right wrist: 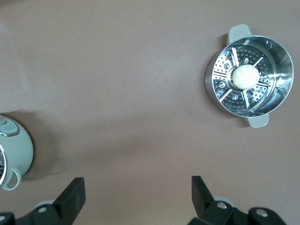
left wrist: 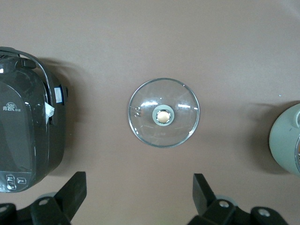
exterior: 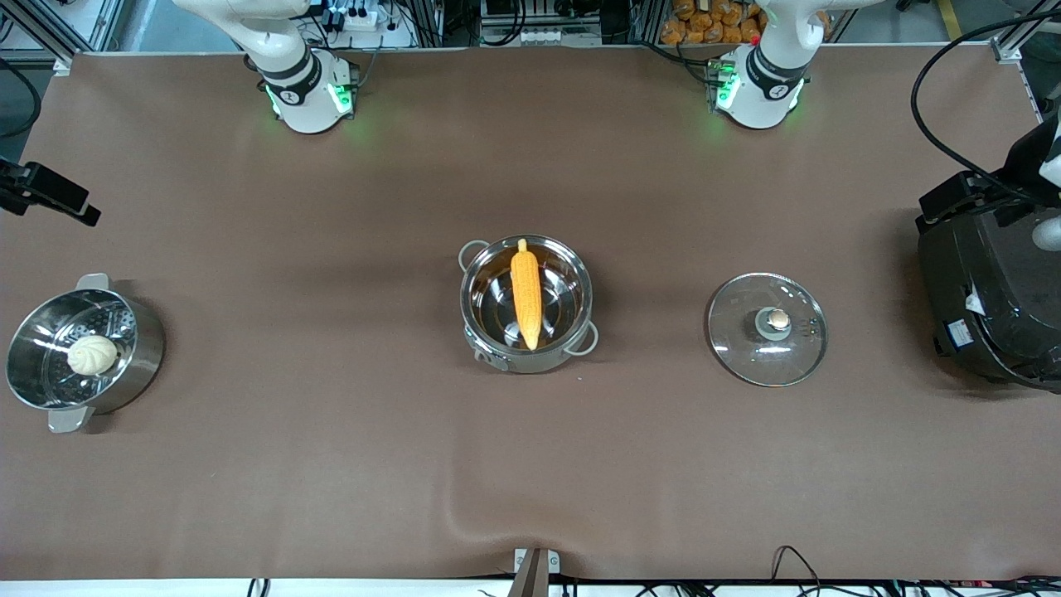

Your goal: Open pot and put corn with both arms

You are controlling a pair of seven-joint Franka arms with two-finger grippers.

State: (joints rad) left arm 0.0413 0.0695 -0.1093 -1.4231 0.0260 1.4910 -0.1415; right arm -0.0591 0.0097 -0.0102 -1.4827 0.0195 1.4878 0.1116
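The shallow steel pot (exterior: 572,332) stands open at the table's middle. The yellow-orange corn (exterior: 525,294) lies inside it, tip pointing toward the robots' bases. The glass lid (exterior: 767,329) with its cream-topped knob lies flat on the table beside the pot, toward the left arm's end; it also shows in the left wrist view (left wrist: 180,96). My left gripper (left wrist: 139,187) is open and empty, high over the table near the lid. My right gripper (right wrist: 138,187) is open and empty, high over bare table between the pot and the steamer pot.
A steel steamer pot (exterior: 141,348) holding a round white bun (exterior: 92,355) stands at the right arm's end. A big black electric cooker (exterior: 990,298) stands at the left arm's end. The brown mat has a wrinkle near its front edge.
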